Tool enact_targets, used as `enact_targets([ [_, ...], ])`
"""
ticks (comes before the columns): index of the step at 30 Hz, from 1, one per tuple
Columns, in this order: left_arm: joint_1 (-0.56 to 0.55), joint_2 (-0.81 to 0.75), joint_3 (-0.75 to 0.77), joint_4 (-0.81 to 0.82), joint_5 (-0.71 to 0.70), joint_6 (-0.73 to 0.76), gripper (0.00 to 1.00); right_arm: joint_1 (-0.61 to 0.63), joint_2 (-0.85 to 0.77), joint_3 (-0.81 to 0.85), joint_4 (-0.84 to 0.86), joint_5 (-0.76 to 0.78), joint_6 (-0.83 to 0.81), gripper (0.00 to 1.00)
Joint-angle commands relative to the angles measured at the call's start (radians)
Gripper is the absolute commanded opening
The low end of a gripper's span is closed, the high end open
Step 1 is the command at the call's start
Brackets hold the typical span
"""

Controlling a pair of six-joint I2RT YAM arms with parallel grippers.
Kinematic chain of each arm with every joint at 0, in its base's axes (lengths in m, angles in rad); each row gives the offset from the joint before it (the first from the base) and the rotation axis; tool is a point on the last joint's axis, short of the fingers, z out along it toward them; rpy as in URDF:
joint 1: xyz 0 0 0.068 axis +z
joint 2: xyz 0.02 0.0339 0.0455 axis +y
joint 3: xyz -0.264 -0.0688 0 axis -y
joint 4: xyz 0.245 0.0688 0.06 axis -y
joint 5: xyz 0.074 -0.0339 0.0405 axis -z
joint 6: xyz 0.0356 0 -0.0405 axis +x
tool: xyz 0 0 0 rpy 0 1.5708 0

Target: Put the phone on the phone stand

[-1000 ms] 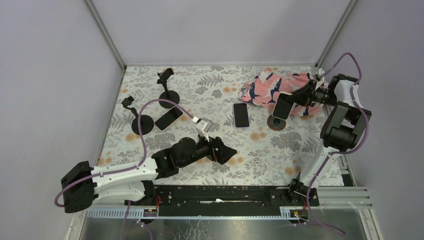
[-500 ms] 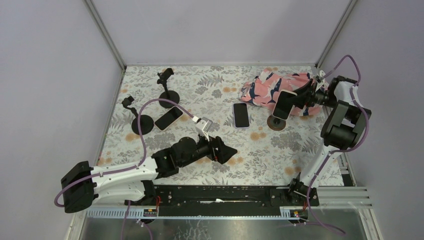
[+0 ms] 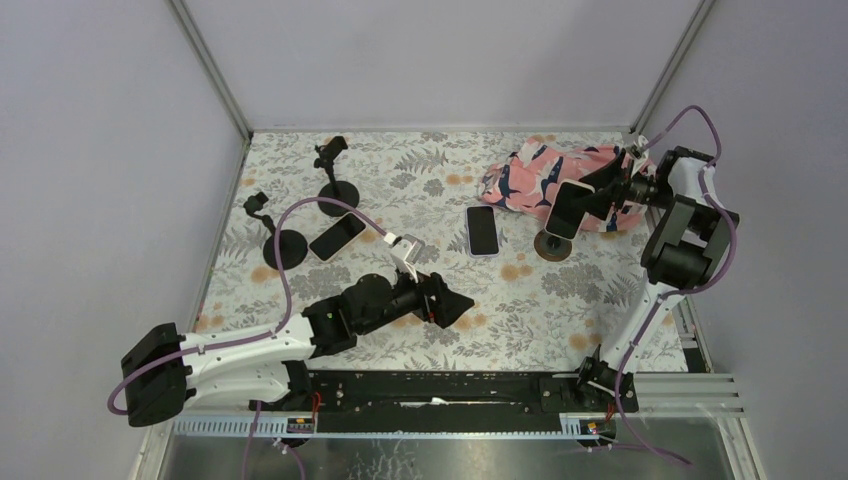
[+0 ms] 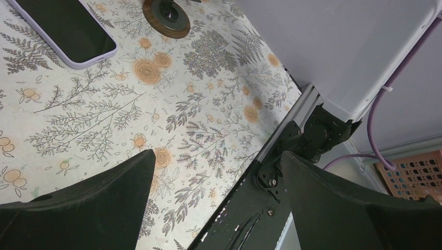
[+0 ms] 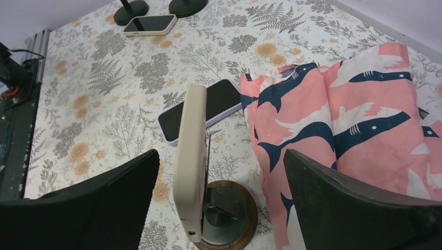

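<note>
Bright, even, diffuse light; shadows soft and faint; all three views sharp.

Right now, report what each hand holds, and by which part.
Nothing. Left hand open over the table; right hand open, not touching the phone on the stand.

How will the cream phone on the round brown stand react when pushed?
Likely top-heavy: the cream phone stands upright, tall above the round brown stand, so a sideways push may tip both. It looks rigid, with a smooth case that might slip.
</note>
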Motion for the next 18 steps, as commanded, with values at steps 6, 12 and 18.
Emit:
enact_targets([
  [6,0.003,-0.024,0.021,-0.005,-0.003,0.003,0.99,-0.005,0.040,0.088,-0.006,0.032,0.050,1.00],
  [12,0.003,-0.032,0.022,-0.013,-0.007,0.004,0.99,-0.007,0.072,0.154,-0.006,0.036,0.091,1.00],
  [18,0.004,-0.044,0.016,-0.017,-0.012,0.004,0.99,-0.007,0.062,0.180,-0.004,0.037,0.124,1.00],
])
